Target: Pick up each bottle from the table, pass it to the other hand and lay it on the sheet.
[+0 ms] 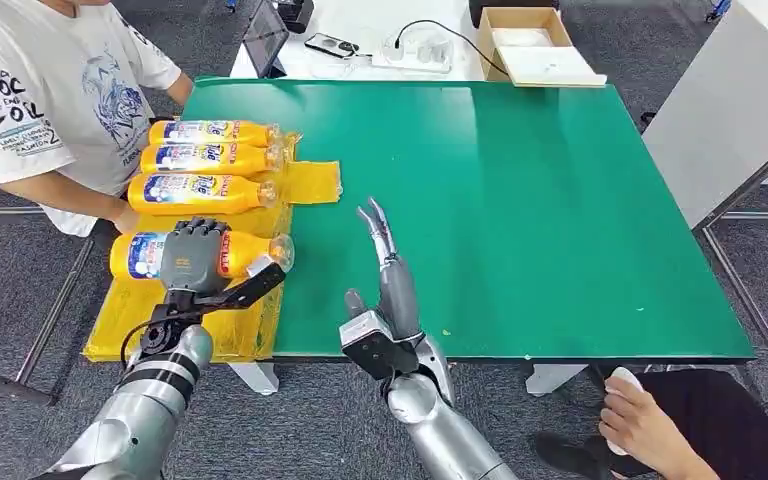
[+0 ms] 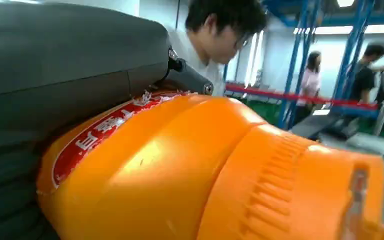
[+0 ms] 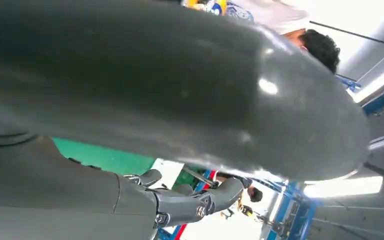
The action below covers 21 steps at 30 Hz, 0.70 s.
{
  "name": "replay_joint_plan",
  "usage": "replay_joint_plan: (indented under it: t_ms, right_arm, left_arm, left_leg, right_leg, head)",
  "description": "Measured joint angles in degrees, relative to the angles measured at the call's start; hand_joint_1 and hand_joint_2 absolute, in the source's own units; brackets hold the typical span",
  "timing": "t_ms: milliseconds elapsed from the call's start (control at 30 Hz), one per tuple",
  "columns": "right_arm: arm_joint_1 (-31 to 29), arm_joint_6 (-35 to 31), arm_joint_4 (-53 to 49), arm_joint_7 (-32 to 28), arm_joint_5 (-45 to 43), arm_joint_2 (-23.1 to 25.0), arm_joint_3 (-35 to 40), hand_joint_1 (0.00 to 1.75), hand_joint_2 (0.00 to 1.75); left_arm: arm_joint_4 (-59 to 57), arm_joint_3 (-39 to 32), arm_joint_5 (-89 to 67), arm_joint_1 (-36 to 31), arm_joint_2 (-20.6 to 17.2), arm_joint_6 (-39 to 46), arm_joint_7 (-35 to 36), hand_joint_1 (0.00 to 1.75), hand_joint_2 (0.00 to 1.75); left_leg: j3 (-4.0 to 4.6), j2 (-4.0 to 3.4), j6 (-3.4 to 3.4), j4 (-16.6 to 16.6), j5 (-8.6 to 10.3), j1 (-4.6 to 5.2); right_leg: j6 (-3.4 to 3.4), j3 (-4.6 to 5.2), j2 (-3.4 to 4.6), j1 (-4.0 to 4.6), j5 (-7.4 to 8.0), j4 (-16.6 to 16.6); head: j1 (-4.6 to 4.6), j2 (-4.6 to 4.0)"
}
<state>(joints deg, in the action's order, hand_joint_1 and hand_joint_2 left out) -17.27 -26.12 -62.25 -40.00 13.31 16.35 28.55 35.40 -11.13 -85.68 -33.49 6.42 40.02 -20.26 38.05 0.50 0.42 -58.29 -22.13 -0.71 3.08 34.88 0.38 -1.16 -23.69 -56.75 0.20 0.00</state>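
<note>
Bottle (image 1: pixel 250 252) number four is in your left hand (image 1: pixel 194 256), gripped around the middle over its label, lying sideways with the cap toward the green table (image 1: pixel 520 200) and held over the near end of the yellow sheet (image 1: pixel 210 325), which lies along the table's left edge; whether it already rests on the sheet or is just above it, you cannot tell. Three more bottles (image 1: pixel 205 160) lie side by side further up the sheet, near the person in the white shirt (image 1: pixel 50 90). Your right hand (image 1: pixel 385 270) holds nothing, fingers stretched out straight over the table near its front edge. As for handling, judge this bottle as a smooth, glossy plastic one, stiff enough not to cave under the fingers but likely slippery, and round, so it will want to roll once released. It looks full, so expect some weight. The body at the label is the best place to hold: widest, straightest and nearest the balance point. Avoid the ribbed cap (image 2: pixel 300 190) and shoulder, where the taper would let it slide out. Let it down flat and parallel to the others.
</note>
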Motion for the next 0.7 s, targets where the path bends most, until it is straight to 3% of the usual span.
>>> replay_joint_plan:
  t_ms: [467, 500, 533, 567, 600, 700]
  right_arm:
    - [0.00, 0.72, 0.02, 0.59, -0.39, -0.04, 0.59, 0.00, 0.00]
    - [0.01, 1.16, 0.04, 0.61, -0.39, -0.04, 0.59, 0.00, 0.00]
    - [0.01, 1.47, 0.11, 0.61, -0.37, -0.04, 0.59, 0.00, 0.00]
    - [0.01, 1.71, 0.20, 0.65, -0.28, -0.04, 0.59, 0.00, 0.00]
    - [0.01, 1.79, 0.33, 0.68, -0.20, -0.04, 0.59, 0.00, 0.00]
    - [0.01, 2.25, 0.74, 0.79, 0.04, -0.04, 0.59, 0.00, 0.00]
  left_arm:
    - [-11.82, -1.64, -0.35, -2.28, -2.14, -0.35, 2.54, 1.75, 1.75]
    - [-12.35, -1.64, -0.31, -2.58, -2.29, -0.99, 2.71, 1.15, 1.75]
    - [-12.81, -1.64, -0.17, -2.89, -2.40, -1.77, 2.84, 0.02, 1.75]
    - [-13.28, -1.64, 0.15, -3.09, -2.55, -2.73, 2.99, 0.00, 1.75]
    - [-13.64, -1.64, 0.39, -3.25, -2.62, -3.50, 3.19, 0.00, 0.00]
    - [-14.42, -1.64, 0.63, -3.88, -2.86, -5.40, 3.72, 0.00, 0.00]
  left_leg:
    - [-0.01, 0.00, 0.00, 0.00, 0.00, 0.01]
    - [-0.01, 0.02, 0.00, 0.00, 0.00, 0.01]
    - [-0.02, 0.04, 0.00, 0.00, 0.00, 0.01]
    - [-0.04, 0.05, 0.00, 0.01, 0.00, 0.01]
    - [-0.05, 0.04, 0.00, 0.01, 0.00, 0.01]
    - [-0.15, 0.04, 0.00, 0.02, 0.00, 0.00]
  right_leg:
    - [0.00, -0.01, 0.00, -0.01, 0.00, 0.00]
    - [0.00, -0.02, -0.01, 0.00, 0.00, 0.00]
    - [0.00, -0.04, -0.01, 0.00, 0.00, 0.00]
    - [0.00, -0.06, -0.01, 0.00, 0.00, 0.00]
    - [0.00, -0.07, -0.01, 0.00, 0.00, 0.00]
    - [-0.02, -0.16, -0.01, 0.00, -0.01, 0.00]
  head:
    - [0.00, 0.00]
    - [0.02, 0.00]
    - [0.00, 0.00]
    - [0.00, 0.00]
    - [0.00, 0.00]
    - [0.00, 0.00]
